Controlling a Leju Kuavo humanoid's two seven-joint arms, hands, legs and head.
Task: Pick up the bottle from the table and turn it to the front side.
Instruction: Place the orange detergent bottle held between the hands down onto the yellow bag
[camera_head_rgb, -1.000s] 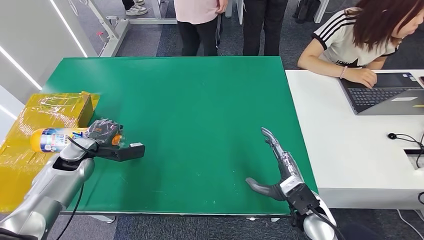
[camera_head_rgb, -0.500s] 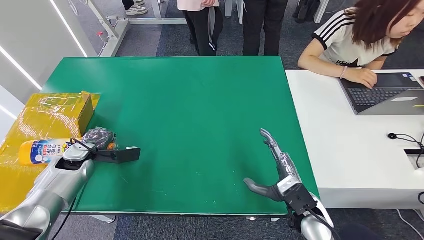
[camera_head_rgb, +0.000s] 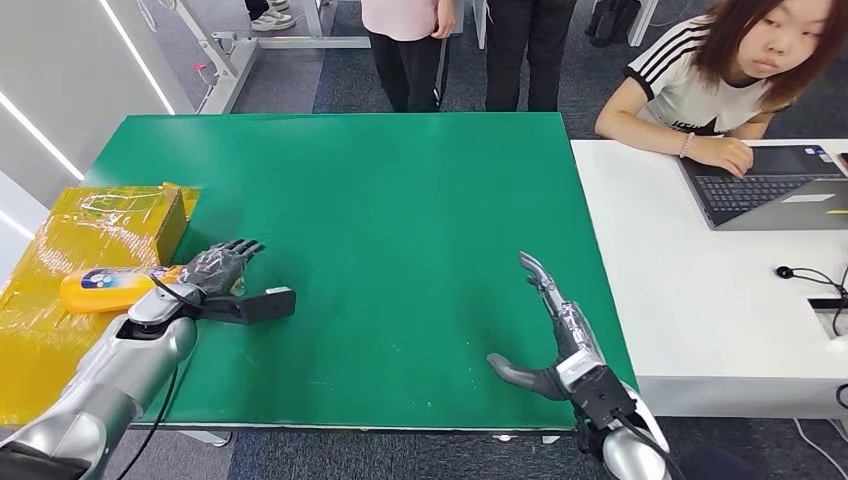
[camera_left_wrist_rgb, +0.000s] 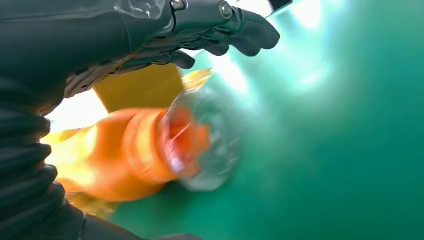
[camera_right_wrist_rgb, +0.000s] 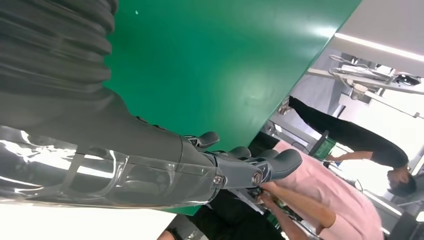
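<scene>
Head view: the orange bottle lies on its side at the left edge of the green table, resting on the yellow wrapped sheet, in front of the yellow box. Its cap end points toward the left hand. The left hand is just beside the bottle with its fingers spread out, holding nothing. In the left wrist view the bottle looks blurry, and the dark fingers reach out past it, apart from it. The right hand is near the front right of the table, fingers straight and apart, empty. A person sits at the white table with a laptop.
</scene>
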